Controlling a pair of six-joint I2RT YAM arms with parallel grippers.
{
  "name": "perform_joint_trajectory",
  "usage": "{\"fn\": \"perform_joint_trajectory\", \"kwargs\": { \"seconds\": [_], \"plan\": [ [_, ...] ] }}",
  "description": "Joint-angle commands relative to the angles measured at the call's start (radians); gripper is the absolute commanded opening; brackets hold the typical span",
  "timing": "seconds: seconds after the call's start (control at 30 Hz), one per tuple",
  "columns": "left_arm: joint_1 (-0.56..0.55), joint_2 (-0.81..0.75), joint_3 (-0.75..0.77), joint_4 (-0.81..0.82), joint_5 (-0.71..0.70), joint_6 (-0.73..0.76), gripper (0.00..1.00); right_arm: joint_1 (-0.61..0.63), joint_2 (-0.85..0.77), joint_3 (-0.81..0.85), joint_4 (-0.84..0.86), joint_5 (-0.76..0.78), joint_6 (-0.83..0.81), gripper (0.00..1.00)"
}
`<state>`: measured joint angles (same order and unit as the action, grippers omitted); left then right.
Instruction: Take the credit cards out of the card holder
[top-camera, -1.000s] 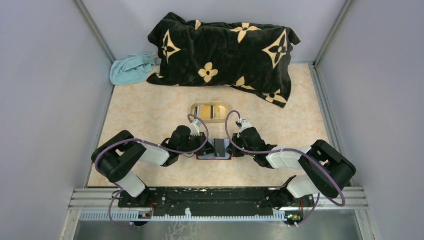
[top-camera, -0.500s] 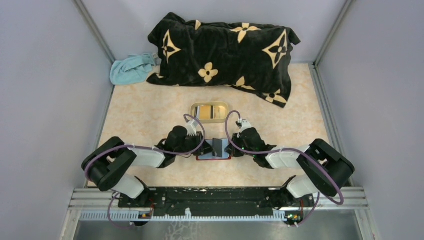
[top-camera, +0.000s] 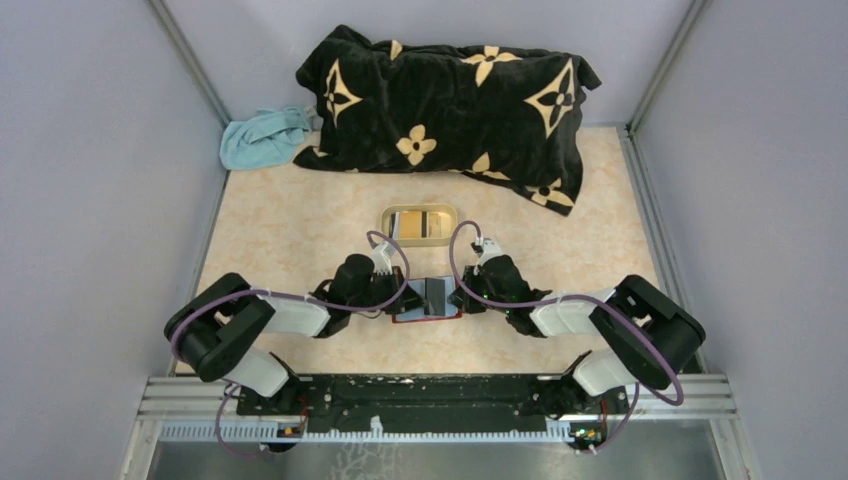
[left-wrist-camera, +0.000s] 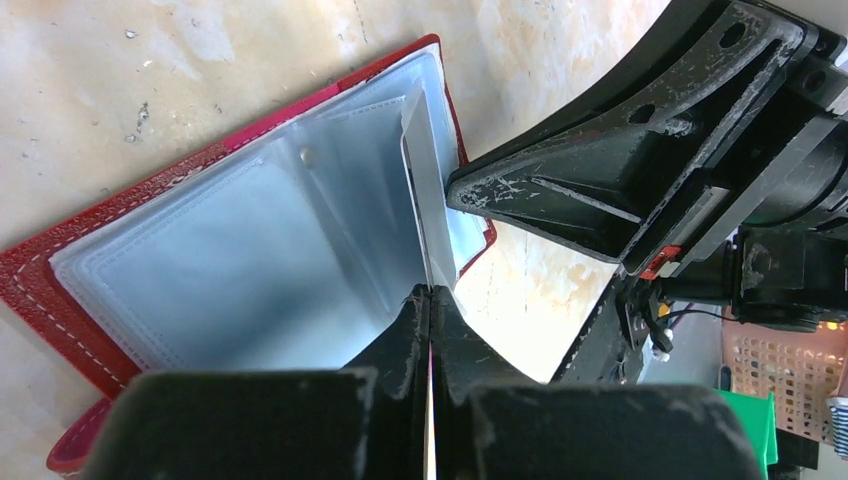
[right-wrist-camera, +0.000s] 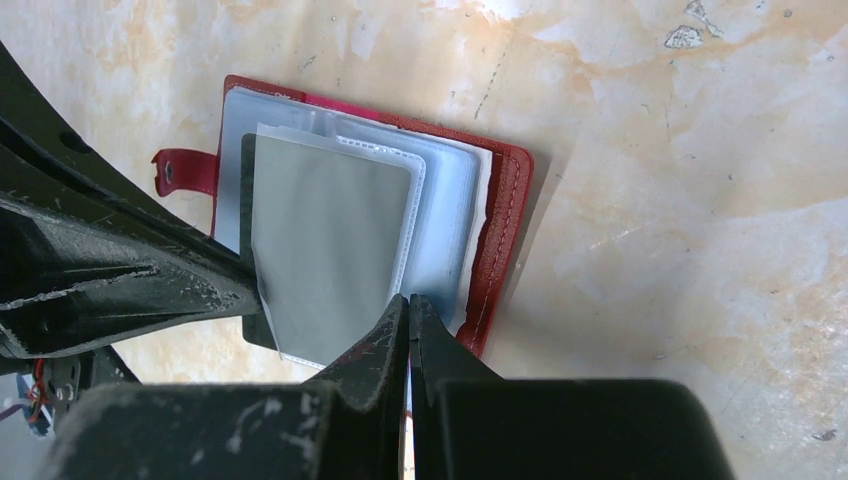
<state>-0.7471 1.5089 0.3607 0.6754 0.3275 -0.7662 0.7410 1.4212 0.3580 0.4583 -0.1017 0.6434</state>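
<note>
Top view: my left claw (top-camera: 411, 293) and right claw (top-camera: 461, 293) face each other, tips low over the open card holder (top-camera: 430, 311) lying flat between them.

Left wrist view: my left claw (left-wrist-camera: 430, 300) is clenched on a thin upright leaf just ahead of its tips. I judge this to be the bare edge of 1 grey credit card (left-wrist-camera: 424, 210).

Right wrist view: my right claw (right-wrist-camera: 408, 308) is clenched on the near edge of the holder's clear sleeve (right-wrist-camera: 447, 235), pinning it down. The card is light, stiff and slick, so it needs a deep pinch on its exposed edge. The sleeve is soft and will probably cling.
</note>
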Motion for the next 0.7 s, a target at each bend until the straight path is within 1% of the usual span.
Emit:
{"fn": "perform_joint_trajectory", "kwargs": {
  "seconds": [0.0, 0.17, 0.3, 0.37, 0.5, 0.53, 0.67],
  "plan": [
    [0.004, -0.009, -0.018, 0.022, 0.004, 0.008, 0.00, -0.005, 0.045, -0.021, -0.047, 0.017, -0.006, 0.00],
    [0.039, -0.088, -0.025, -0.061, 0.001, 0.042, 0.00, -0.004, 0.045, -0.020, -0.048, 0.017, -0.008, 0.00],
    [0.115, -0.142, -0.018, -0.140, 0.075, 0.081, 0.01, -0.005, 0.055, -0.018, -0.045, 0.016, -0.014, 0.00],
    [0.142, -0.183, -0.014, -0.193, 0.072, 0.112, 0.01, -0.006, 0.059, -0.014, -0.047, 0.017, -0.017, 0.00],
    [0.160, -0.247, 0.008, -0.311, 0.037, 0.159, 0.02, -0.006, 0.060, -0.006, -0.047, 0.016, -0.017, 0.00],
    [0.164, -0.263, 0.010, -0.331, 0.031, 0.164, 0.00, -0.005, 0.057, -0.004, -0.051, 0.015, -0.018, 0.00],
    [0.203, -0.338, -0.002, -0.363, 0.025, 0.166, 0.00, -0.009, 0.020, 0.000, -0.060, 0.009, -0.022, 0.00]
  ]
}}
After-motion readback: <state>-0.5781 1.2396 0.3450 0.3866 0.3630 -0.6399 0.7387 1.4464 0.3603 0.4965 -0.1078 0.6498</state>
